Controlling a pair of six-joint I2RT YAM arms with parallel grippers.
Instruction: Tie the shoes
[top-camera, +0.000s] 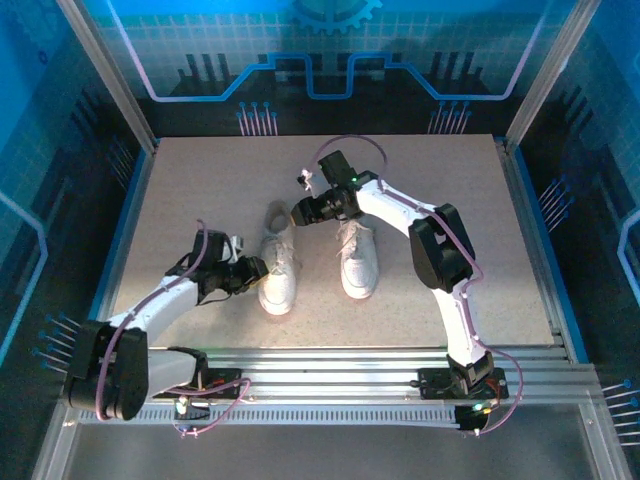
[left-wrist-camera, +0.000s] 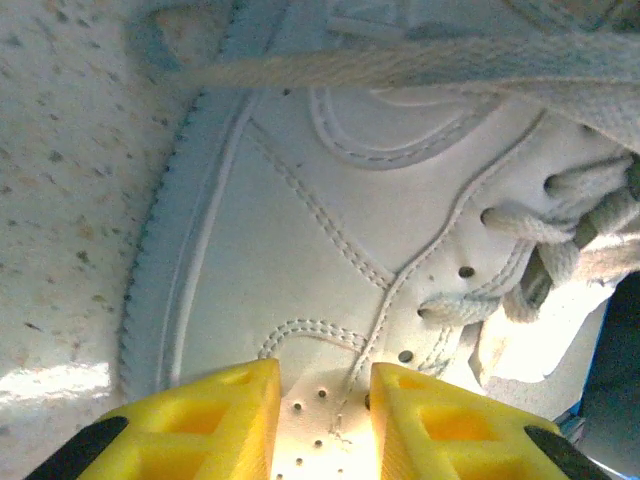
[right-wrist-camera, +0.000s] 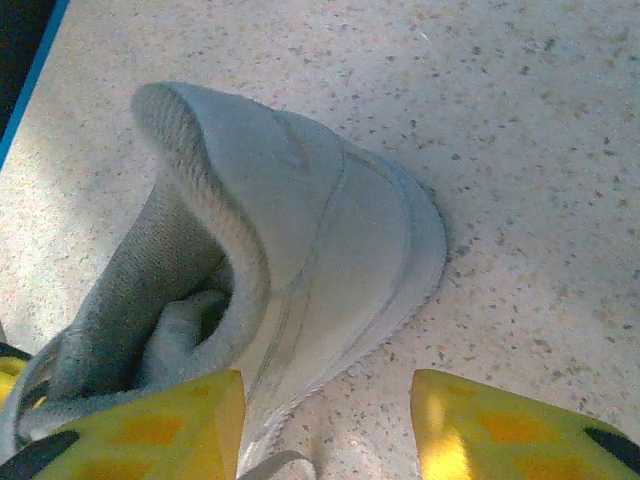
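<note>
Left jaws sat slightly apart, pinching nothing, against the side of one shoe (left-wrist-camera: 300, 260) on the counter (top-camera: 180, 200), right jaws spread wide over a heel (right-wrist-camera: 300, 190), so the smart play looked like shifting onto the laces (left-wrist-camera: 520, 222) first.

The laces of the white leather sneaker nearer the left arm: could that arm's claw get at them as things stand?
Probably yes: the left claw is open beside that sneaker, and its thin white laces lie uncovered just ahead.

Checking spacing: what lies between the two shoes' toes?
Only bare table between the left shoe and right shoe toes, in the top view.
</note>
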